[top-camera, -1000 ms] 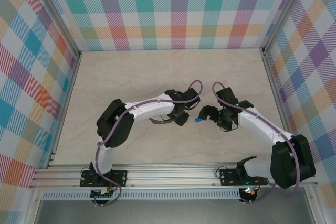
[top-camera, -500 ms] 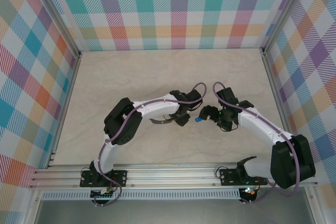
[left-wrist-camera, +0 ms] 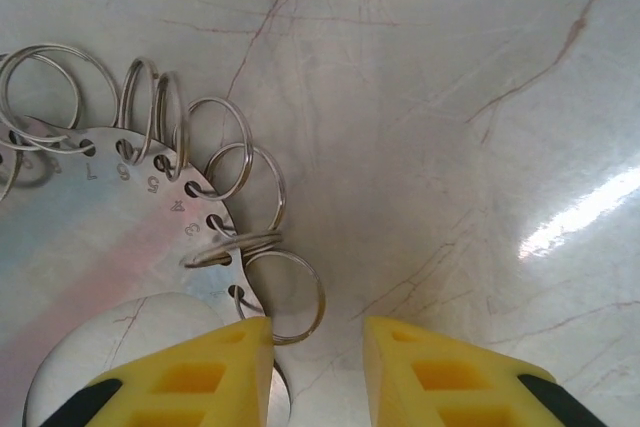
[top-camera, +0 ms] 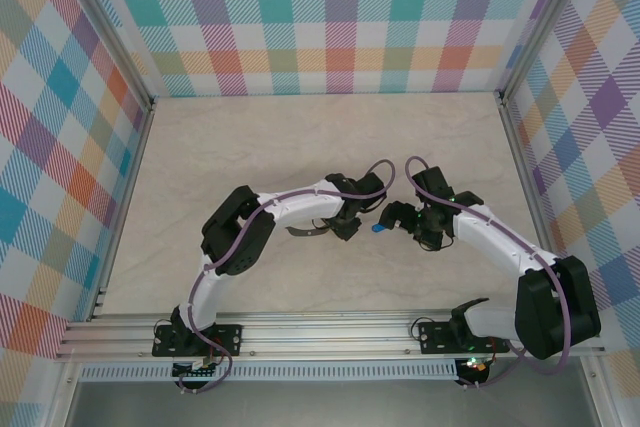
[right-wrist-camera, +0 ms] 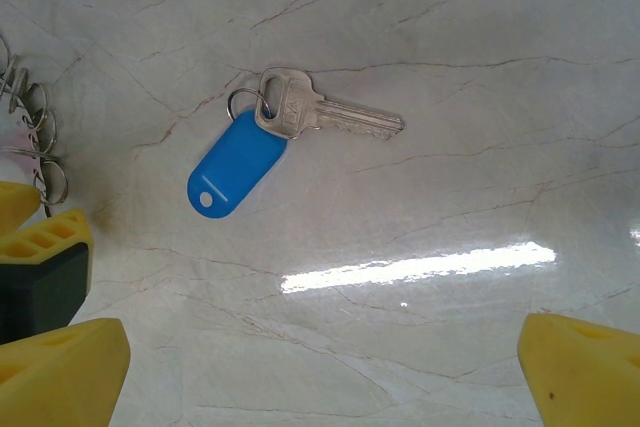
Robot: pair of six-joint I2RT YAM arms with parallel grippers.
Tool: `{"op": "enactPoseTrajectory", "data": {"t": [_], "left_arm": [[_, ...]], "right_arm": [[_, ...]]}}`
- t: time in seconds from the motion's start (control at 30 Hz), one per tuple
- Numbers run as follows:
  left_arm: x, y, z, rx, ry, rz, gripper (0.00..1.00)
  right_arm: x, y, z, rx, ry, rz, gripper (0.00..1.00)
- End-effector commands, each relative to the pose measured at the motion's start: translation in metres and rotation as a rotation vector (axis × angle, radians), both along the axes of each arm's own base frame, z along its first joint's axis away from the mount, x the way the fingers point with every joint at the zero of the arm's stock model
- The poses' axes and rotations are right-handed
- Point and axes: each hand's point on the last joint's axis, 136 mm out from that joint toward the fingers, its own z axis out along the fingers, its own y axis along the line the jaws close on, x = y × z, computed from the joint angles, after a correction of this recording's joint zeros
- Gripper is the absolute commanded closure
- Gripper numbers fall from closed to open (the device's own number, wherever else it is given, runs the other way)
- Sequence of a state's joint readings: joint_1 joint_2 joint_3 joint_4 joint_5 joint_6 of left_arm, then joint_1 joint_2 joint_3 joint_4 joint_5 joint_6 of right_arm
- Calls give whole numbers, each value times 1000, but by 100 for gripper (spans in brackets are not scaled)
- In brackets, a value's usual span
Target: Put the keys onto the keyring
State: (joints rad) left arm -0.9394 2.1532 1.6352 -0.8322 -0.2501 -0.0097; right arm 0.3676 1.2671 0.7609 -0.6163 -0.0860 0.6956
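Key [right-wrist-camera: 290, 132], blue-tagged: loose on table [right-wrist-camera: 450, 47], right of ring [left-wrist-camera: 110, 237]. My R claw [right-wrist-camera: 320, 347]: wide apart over key, empty. My L claw [left-wrist-camera: 318, 332]: narrowly apart at ring's rim, empty. Status: not threaded; pick-up & threading left.

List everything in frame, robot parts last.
key: one, silver, flat on the table between the two grippers
tag: one, blue plastic, joined to the key's head by a small ring
keyring: one, silver plate with numbered holes, on the table by the left gripper
split rings: several, silver, threaded through holes along the keyring's rim
table: one, beige marble
walls: three, pastel plaid, around the table
left gripper: one, yellow fingers, partly open, at the keyring's edge
right gripper: one, yellow fingers, wide open, above the key
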Motion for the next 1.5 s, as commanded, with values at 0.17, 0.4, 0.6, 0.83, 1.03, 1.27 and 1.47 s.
{"op": "enactPoseTrajectory", "data": {"t": [0.17, 0.4, 0.6, 0.83, 1.03, 1.27, 1.47], "left_arm": [[13, -2, 1, 36, -78, -9, 73], [23, -3, 8, 35, -130, -7, 73], [26, -4, 9, 41, -143, -9, 76], [25, -6, 7, 37, -136, -12, 79], [25, -5, 5, 37, -130, -3, 84], [25, -6, 11, 29, -128, 3, 100], [39, -15, 63, -43, -194, 6, 100]], "right_arm": [[1, -1, 3, -10, 6, 8, 0], [3, -1, 2, -8, 6, 12, 0], [5, -1, 2, -7, 4, 12, 0], [8, 1, 1, -6, 5, 19, 0], [12, 2, 0, -5, 6, 25, 0], [17, 4, 6, 6, -9, 25, 0], [36, 12, 29, 49, -57, 5, 0]]}}
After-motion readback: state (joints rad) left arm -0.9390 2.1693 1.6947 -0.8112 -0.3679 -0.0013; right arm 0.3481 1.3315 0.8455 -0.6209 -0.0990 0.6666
